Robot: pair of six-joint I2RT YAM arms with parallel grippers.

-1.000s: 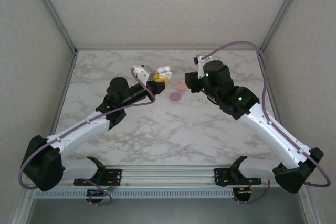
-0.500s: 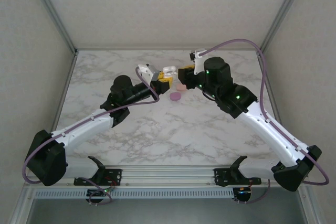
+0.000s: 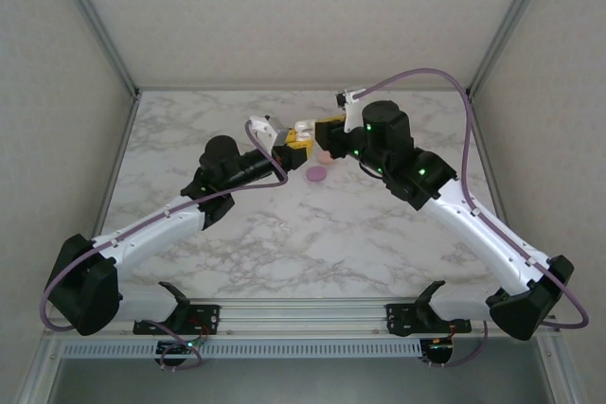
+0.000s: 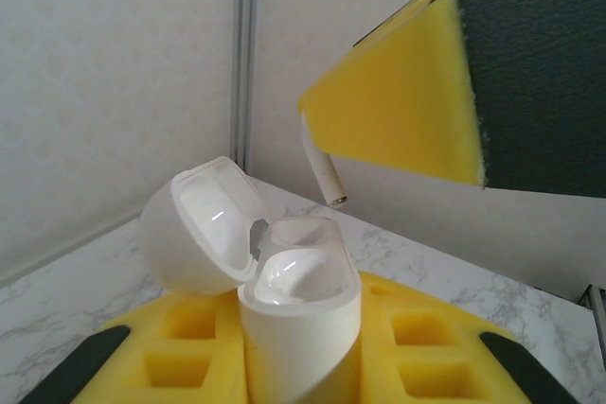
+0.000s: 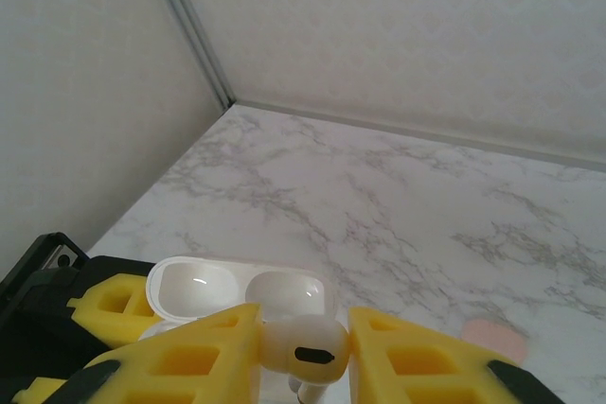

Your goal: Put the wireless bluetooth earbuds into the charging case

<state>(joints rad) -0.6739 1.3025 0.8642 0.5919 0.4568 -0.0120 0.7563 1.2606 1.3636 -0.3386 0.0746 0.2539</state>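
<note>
Nearest to the arm bases, a purple case [image 3: 315, 174] lies loose on the marble desk [image 3: 189, 130], just on the near side of where the two hands meet. A peach case [image 3: 325, 155] sits right behind it, tucked close under the right hand [image 3: 328, 130], and no hand is touching either one. Next up, the left hand [image 3: 291, 145] is clenched around the lower half of a white charging case [image 4: 301, 314]. Its yellow pads [image 4: 417, 352] press in from both sides, so the case stands up between them with a slight tilt. The lid [image 4: 201, 226] is flipped open and hangs off to the left of the body, and you can see the glossy hollows inside both halves. Just past that hand, nose to nose with it, the right hand is grasping a white earbud [image 5: 301, 345]. The rounded head is pinched between its fingertips and the stem [image 4: 322, 169] pokes down out of the pads. From the left wrist camera the stem tip sits close above the open case, a bit up and to the right, with a gap between them. In the right wrist view the open case lies right beneath the earbud, both shiny cavities facing up. Beyond the hands it's just marble desk running to the back wall.
</note>
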